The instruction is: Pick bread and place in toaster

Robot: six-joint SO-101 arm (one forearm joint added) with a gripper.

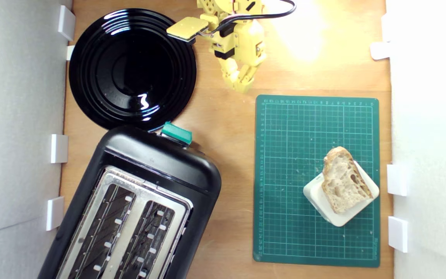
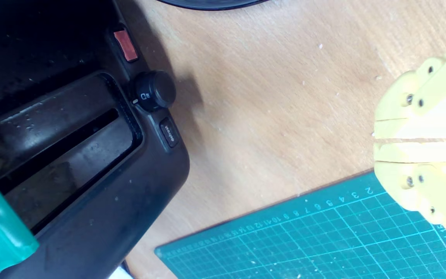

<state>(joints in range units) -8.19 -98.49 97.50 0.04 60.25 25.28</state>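
One bread slice lies flat on a cream block, overhanging it at the rounded end; the block stands on a green mat at the exterior view's right, near the mat's far-right edge. Toaster sits well apart at the exterior view's lower left, angled, both slots bare, teal lever at its upper end, touching or just beside a black plate. Gripper hangs above bare table between plate and mat, clear of the bread. Wrist view shows its jaws clenched together with nothing between them, only a hairline seam.
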